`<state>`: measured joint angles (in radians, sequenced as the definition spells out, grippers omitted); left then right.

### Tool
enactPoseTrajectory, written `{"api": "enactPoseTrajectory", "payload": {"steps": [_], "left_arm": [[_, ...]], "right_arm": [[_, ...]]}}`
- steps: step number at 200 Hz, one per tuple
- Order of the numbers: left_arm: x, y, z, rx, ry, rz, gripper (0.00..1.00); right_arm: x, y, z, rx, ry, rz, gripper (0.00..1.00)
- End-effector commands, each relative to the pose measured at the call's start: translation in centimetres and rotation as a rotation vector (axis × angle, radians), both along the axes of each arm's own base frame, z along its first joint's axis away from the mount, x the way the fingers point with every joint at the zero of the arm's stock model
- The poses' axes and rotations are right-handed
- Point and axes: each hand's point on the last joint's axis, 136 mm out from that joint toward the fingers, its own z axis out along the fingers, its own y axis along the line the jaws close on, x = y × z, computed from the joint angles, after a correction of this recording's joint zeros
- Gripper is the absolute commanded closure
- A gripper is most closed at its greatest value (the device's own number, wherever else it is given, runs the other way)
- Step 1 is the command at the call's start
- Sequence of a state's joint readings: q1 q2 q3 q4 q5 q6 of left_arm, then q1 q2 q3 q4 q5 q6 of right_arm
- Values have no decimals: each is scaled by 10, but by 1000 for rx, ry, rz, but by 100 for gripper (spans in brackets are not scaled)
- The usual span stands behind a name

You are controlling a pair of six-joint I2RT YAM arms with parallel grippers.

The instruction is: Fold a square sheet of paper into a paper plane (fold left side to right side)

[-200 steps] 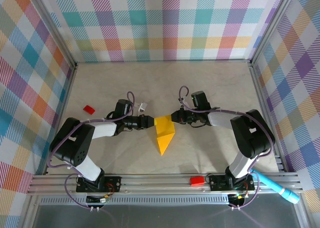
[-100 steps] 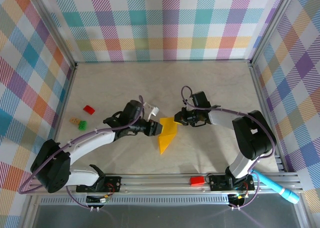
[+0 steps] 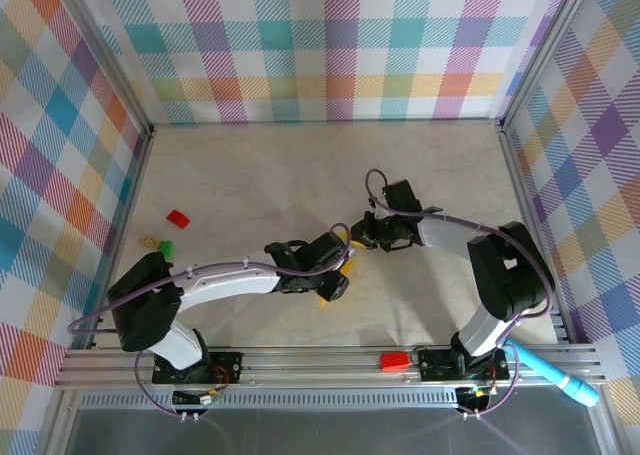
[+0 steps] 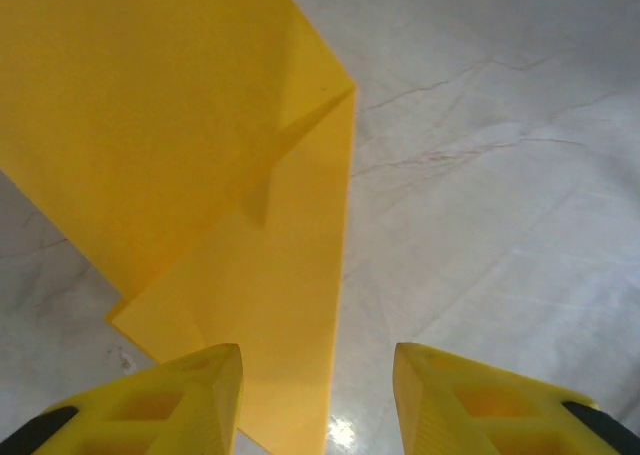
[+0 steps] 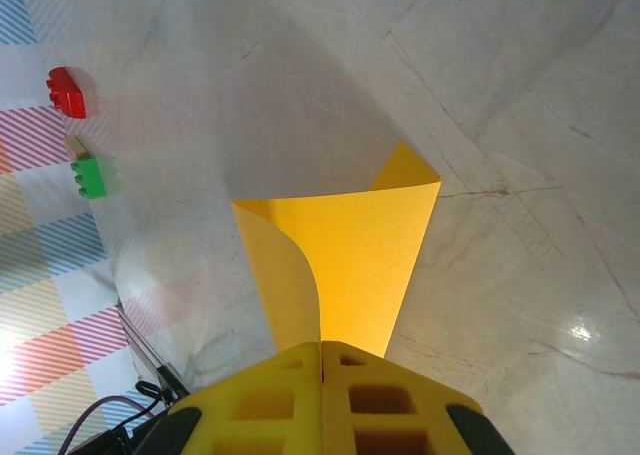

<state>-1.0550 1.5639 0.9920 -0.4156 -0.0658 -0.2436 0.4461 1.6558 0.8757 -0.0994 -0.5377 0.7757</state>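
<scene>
The yellow-orange paper (image 3: 346, 253) lies folded near the table's middle, mostly covered by my left arm. In the left wrist view the paper (image 4: 200, 145) shows a diagonal flap and a straight right edge; my left gripper (image 4: 318, 395) is open just above it, the left finger over the paper and the right finger over bare table. From above, the left gripper (image 3: 338, 275) reaches in from the left. My right gripper (image 3: 356, 238) is shut on the paper's edge. In the right wrist view the gripper (image 5: 322, 350) pinches the sheet (image 5: 370, 265), whose left side curls upward.
A red block (image 3: 178, 218), a green block (image 3: 166, 246) and a tan block (image 3: 149, 241) lie at the left; the red (image 5: 66, 91) and green (image 5: 92, 175) blocks also show from the right wrist. Another red block (image 3: 394, 360) sits on the front rail, a light blue pen (image 3: 560, 377) at bottom right.
My left arm swung from the paper's left edge out and over the paper, covering most of it. The right gripper kept hold of the paper's edge, nearly still.
</scene>
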Motion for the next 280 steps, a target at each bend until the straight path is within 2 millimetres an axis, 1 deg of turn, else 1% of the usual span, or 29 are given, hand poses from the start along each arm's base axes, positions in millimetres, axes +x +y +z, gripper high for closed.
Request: {"api": "enactPoseTrajectory", "payload": {"steps": [1, 43, 72, 97, 124, 159, 222, 258, 280], "left_arm": [[7, 10, -7, 125, -43, 44, 56], [5, -5, -22, 244, -70, 11, 56], [13, 0, -24, 364, -141, 33, 55], [16, 2, -25, 403, -166, 49, 56], [15, 1, -27, 399, -156, 53, 64], [10, -6, -31, 352, -123, 40, 75], [0, -18, -41, 291, -57, 23, 87], [-3, -19, -51, 271, -16, 41, 95], [-3, -19, -52, 242, 7, 59, 98]], "right_arm": [[1, 2, 9, 6, -2, -5, 100], [2, 4, 7, 10, 7, -8, 100], [2, 4, 6, 9, 13, -11, 100], [2, 4, 5, 9, 15, -11, 100], [2, 3, 3, 3, 17, -13, 100], [1, 2, 0, -7, 23, -15, 100], [-1, -2, -10, -42, 43, -16, 99], [-4, -6, -12, -69, 48, -13, 96], [-4, -9, -11, -88, 42, -13, 91]]}}
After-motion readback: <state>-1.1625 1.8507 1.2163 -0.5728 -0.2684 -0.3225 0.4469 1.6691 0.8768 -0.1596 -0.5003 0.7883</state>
